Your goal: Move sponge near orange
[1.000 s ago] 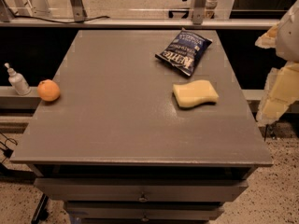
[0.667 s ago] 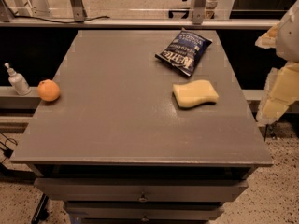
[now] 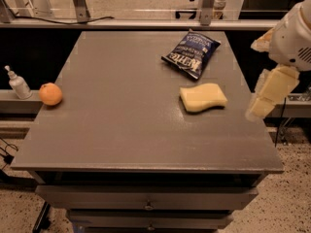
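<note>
Grey table [image 3: 121, 130], gripper [image 3: 266, 97] beside it, apart from sponge [image 3: 203, 97]

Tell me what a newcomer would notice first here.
The bright orange at the left edge of the grey table stands out, far from the pale yellow sponge lying right of centre. A dark blue chip bag lies just behind the sponge, and the end effector hangs off the table's right side, touching nothing.

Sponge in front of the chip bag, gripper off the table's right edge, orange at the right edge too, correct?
No. The camera view shows the orange at the table's left edge; sponge, chip bag and gripper are as stated.
</note>
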`<state>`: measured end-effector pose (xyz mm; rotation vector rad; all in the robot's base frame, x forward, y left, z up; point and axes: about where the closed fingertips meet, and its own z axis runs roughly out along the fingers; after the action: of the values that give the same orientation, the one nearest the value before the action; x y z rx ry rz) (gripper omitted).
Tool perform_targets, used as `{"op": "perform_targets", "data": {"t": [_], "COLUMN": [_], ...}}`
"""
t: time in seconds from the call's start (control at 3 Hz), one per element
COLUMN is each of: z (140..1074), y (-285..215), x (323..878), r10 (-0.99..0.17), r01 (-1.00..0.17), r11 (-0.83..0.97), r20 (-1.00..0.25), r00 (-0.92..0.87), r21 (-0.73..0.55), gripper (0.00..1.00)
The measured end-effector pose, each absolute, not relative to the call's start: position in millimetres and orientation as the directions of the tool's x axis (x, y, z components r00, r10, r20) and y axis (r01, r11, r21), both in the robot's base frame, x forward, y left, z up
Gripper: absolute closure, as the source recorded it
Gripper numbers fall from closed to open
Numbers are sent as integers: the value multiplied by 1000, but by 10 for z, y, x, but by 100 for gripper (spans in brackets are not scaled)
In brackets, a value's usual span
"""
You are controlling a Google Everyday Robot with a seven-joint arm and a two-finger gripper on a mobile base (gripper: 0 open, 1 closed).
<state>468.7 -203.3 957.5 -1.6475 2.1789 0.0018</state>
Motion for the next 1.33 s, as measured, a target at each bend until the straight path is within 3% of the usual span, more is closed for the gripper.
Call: {"op": "perform_targets", "data": {"t": [0.33, 1.33], "z": [9307, 8457], "y": [-1862, -1597], "x": [5004, 5422], "r10": [-888, -854], "r01": [-924, -940], "r11": [321, 304], "r20": [-404, -482], "r00": [-219, -195], "r21": [-207, -158], "gripper": [0, 0]}}
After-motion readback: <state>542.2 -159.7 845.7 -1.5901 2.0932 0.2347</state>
